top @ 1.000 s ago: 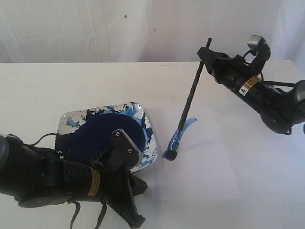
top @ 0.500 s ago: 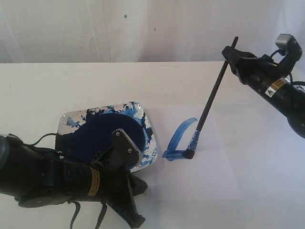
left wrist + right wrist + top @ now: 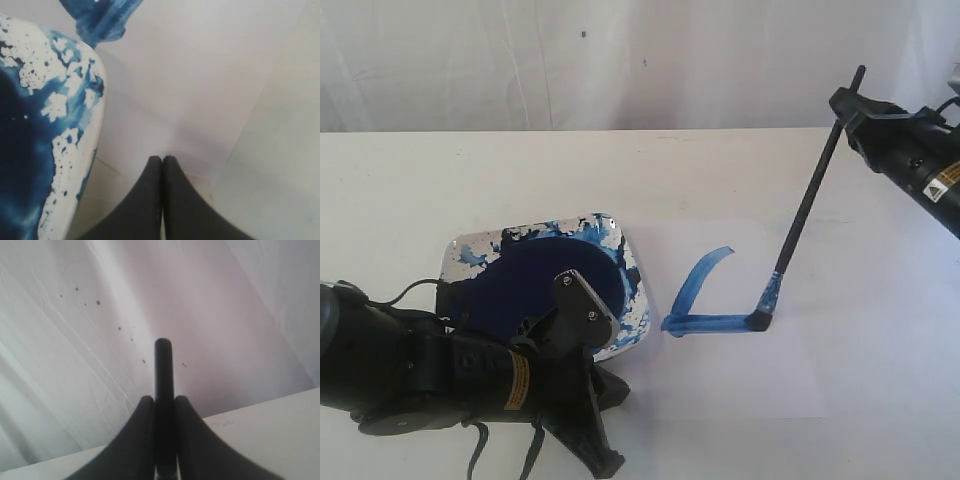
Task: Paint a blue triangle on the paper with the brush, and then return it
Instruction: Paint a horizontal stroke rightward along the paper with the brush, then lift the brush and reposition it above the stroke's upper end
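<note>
The brush (image 3: pixel 810 200) leans steeply, its blue tip touching the paper (image 3: pixel 750 380). My right gripper (image 3: pixel 848 105) is shut on the upper handle; in the right wrist view the black handle (image 3: pixel 163 365) sticks out between the jaws of the right gripper (image 3: pixel 161 399). Only two strokes of the blue triangle (image 3: pixel 710 323) show: a slanted left one and a bottom one ending at the bristles. My left gripper (image 3: pixel 617 390) is shut and empty, tips above the paper's near-left corner beside the dish. In the left wrist view the left gripper (image 3: pixel 162 159) hovers over the edge of the paper (image 3: pixel 200 75).
A white paint dish (image 3: pixel 470 250) with a dark blue paint pool (image 3: pixel 535 280) sits left of the paper, partly behind my left arm. Its splattered rim (image 3: pixel 75 100) lies close beside the left fingers. A white cloth backdrop hangs behind the table.
My right gripper has moved to the right, dragging the brush tip across the paper and laying a bottom blue stroke. The left arm has not moved.
</note>
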Controlling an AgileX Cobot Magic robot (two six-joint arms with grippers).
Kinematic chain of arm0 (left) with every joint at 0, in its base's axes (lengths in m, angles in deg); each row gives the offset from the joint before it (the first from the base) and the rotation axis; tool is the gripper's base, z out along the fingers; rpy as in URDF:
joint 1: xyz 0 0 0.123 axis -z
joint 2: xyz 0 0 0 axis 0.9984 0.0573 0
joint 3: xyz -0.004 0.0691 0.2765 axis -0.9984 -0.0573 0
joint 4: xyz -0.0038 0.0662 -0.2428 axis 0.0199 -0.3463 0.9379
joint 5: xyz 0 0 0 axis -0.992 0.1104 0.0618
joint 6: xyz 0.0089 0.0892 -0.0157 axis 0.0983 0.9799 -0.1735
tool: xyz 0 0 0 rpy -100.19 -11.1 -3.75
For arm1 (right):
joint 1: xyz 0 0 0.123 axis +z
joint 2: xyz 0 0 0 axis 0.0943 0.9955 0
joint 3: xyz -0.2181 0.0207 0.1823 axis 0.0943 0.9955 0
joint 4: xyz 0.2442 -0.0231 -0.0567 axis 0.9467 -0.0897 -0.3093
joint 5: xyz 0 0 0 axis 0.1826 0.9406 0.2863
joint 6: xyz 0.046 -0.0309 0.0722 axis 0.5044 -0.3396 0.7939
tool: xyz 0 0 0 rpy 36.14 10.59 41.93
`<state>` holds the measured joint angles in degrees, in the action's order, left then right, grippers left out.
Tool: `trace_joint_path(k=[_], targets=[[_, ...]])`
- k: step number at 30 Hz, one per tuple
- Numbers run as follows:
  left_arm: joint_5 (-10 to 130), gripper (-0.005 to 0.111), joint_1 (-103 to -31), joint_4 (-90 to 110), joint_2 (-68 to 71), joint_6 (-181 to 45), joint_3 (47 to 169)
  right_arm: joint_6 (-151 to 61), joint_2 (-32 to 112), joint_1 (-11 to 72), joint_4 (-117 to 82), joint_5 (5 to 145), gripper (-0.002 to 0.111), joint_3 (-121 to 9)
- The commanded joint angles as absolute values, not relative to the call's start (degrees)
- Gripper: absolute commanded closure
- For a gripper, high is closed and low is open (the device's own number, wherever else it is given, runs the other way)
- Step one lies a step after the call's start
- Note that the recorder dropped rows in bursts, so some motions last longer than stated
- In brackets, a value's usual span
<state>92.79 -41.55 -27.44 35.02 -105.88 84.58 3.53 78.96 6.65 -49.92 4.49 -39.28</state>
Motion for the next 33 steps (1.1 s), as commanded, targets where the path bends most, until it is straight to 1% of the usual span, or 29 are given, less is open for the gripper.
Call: trace_joint_path(k=[1, 5, 9, 18, 26, 33], targets=[[91.4, 0.107, -41.4, -27.5, 35.2, -106.3, 84.5, 2.0, 77.3, 5.8, -50.7, 4.8, 0.108, -38.9], [91.4, 0.107, -41.4, -27.5, 35.2, -106.3, 84.5, 2.8, 76.5, 5.8, -50.4, 4.8, 0.108, -38.9], [91.4, 0.107, -41.4, -27.5, 35.2, -106.3, 84.5, 9.1, 76.5, 5.8, -46.2, 4.8, 0.108, -38.9], [91.6, 0.107, -41.4, -27.5, 35.2, -106.4, 84.5, 9.3, 76.5, 5.8, -36.5, 4.8, 0.108, -40.1], [92.1, 0.107, -41.4, -27.5, 35.2, -106.4, 84.5, 7.3, 78.0, 5.8, -30.8, 4.8, 0.108, -45.2], [92.1, 0.107, -41.4, -27.5, 35.2, -106.3, 84.5, 6.7, 81.9, 9.0, -29.3, 7.1, 0.108, -51.6]])
